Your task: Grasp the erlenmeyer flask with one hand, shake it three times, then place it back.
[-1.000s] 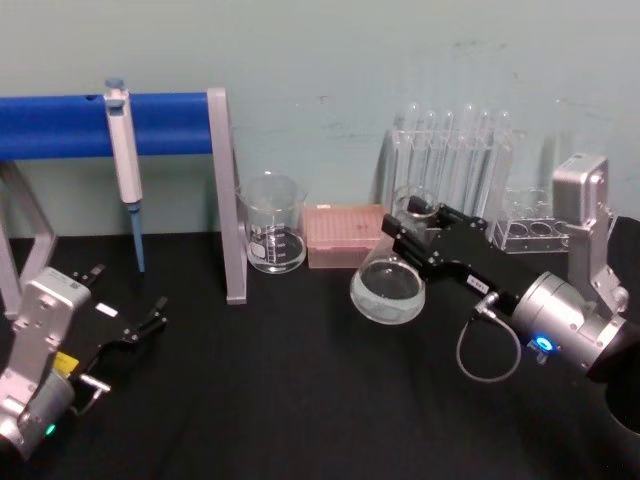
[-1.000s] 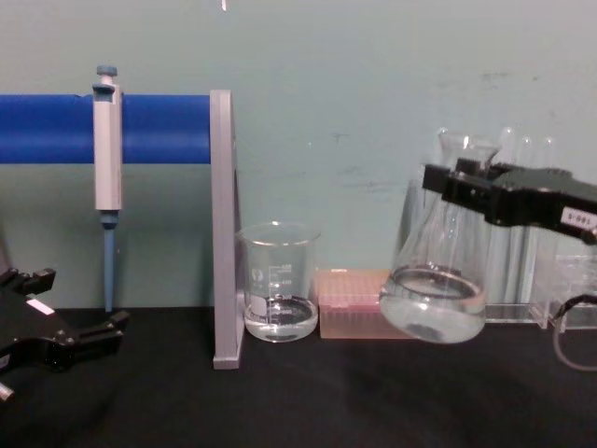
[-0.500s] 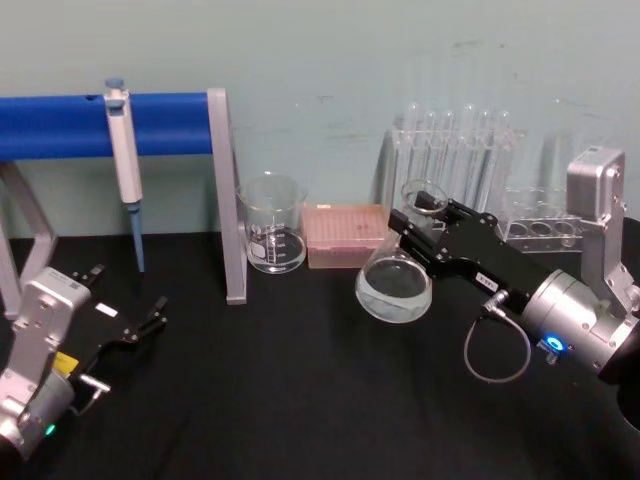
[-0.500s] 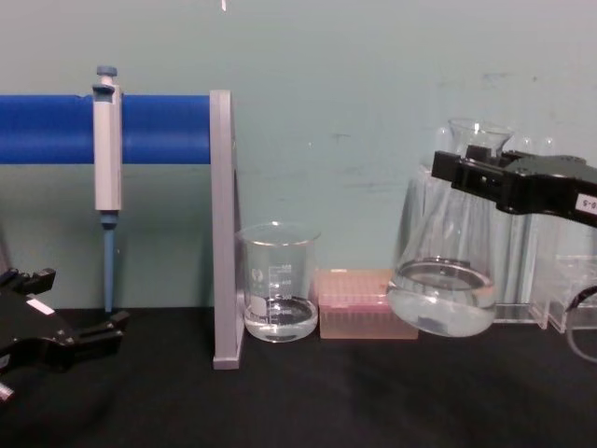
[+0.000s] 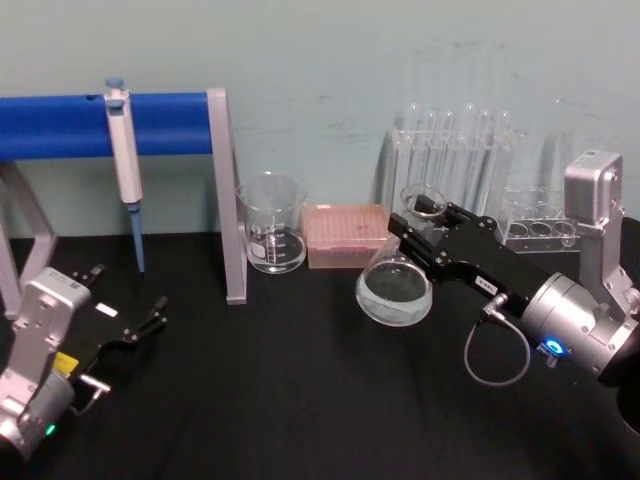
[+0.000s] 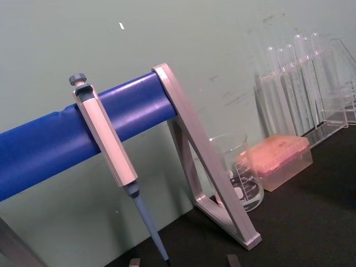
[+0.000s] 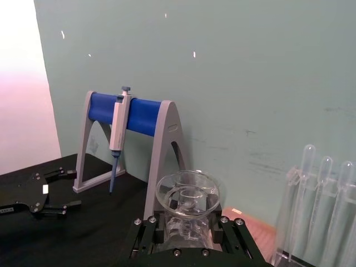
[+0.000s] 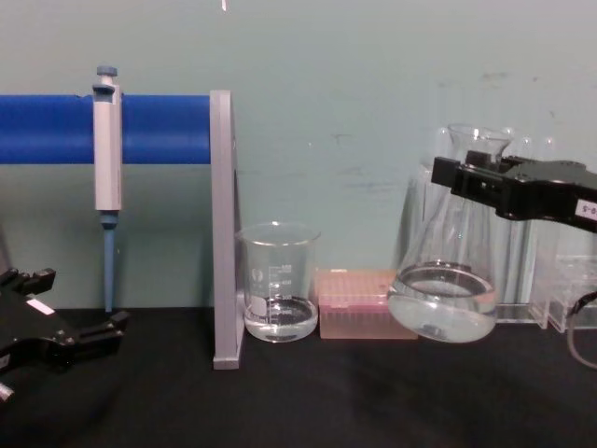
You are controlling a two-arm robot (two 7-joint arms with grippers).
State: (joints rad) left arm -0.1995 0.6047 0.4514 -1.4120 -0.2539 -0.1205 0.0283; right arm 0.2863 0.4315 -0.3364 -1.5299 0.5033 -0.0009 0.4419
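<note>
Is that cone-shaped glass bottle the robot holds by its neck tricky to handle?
Probably fragile and slick: the erlenmeyer flask is smooth clear glass, clamped at its narrow neck by the right tool. Likely bottom-heavy, since clear liquid pools in its wide base.

A pipette (image 8: pixel 107 149) hangs on a blue-barred grey stand (image 8: pixel 222 233) over a black table (image 8: pixel 298 401); right of its upright stand a glass beaker (image 8: pixel 278 294) (a little clear liquid inside), a pink box (image 8: pixel 354 303) and a test-tube rack (image 5: pixel 455 160).

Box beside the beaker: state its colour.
The box is pink, seen best in the chest view.
</note>
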